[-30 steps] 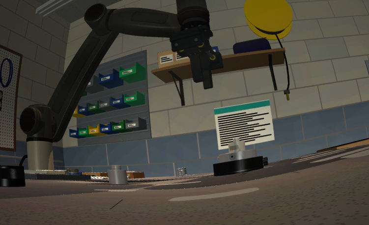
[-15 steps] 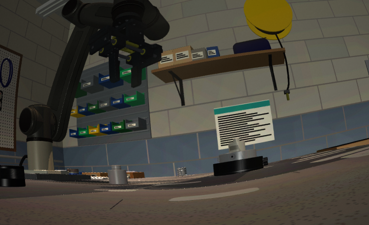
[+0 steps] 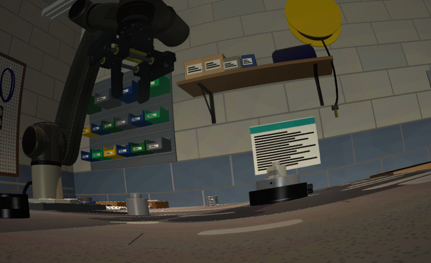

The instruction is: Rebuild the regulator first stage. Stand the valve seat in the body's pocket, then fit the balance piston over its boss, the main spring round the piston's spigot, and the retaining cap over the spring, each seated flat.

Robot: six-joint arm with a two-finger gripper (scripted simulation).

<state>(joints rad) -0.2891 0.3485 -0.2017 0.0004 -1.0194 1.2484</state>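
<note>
The regulator body (image 3: 278, 190), a black disc with a silver upper ring, sits on the bench right of centre, and the pale valve seat (image 3: 276, 170) stands upright in its top. The grey balance piston (image 3: 137, 204) stands on the bench to the left. The small coiled main spring (image 3: 212, 200) lies between piston and body. The black retaining cap (image 3: 11, 205) sits at the far left. My gripper (image 3: 130, 96) hangs open and empty high above the piston.
A wall rack of coloured bins (image 3: 130, 121) is behind the gripper. A shelf (image 3: 256, 73) with boxes juts from the wall above the body, and an instruction card (image 3: 284, 144) stands behind the body. The arm's base (image 3: 46, 170) rises at the left.
</note>
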